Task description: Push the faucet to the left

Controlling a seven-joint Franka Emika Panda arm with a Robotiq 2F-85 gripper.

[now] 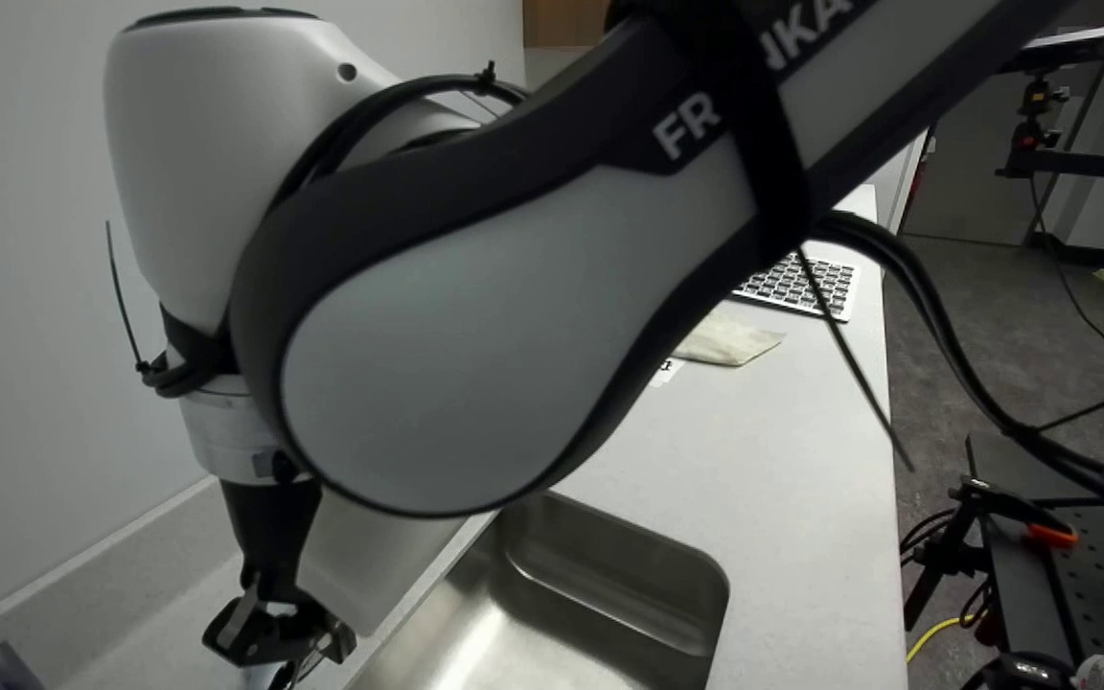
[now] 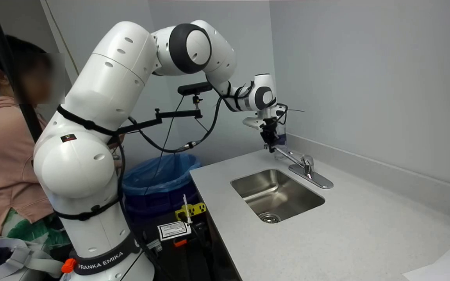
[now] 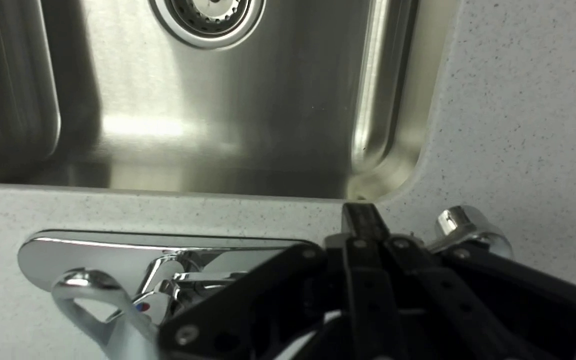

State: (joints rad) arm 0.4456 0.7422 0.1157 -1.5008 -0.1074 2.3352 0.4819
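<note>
The faucet (image 2: 307, 166) is found mounted on the bench (image 2: 369, 222), along the wall side of the steel sink (image 2: 287, 191). Its chrome base plate (image 3: 88, 255) is set just beside the sink, in line with that rim. The spout (image 2: 287, 154) is turned along the sink rather than over it, and its outlet (image 3: 473, 230) is situated past the sink's corner, above the bench surface. A red and blue mark (image 3: 143, 306) is borne near the root of the looped lever handle (image 3: 130, 340).

The hand (image 3: 377, 230) is clenched, its fingers (image 3: 365, 217) being drawn together. It is held near the same sink corner, at the outer part of the spout. Part of the spout is covered by the hand in the wrist view; whether the two are touching cannot be told.

The drain (image 3: 213, 10) is located in the sink floor, toward the side opposite the faucet. A clear vessel (image 2: 282, 138) is seen in an exterior view beyond the sink corner, partly covered by the hand. A pale cloth (image 1: 729, 342) and a keyboard (image 1: 801, 283) are noted past the sink's other end.
</note>
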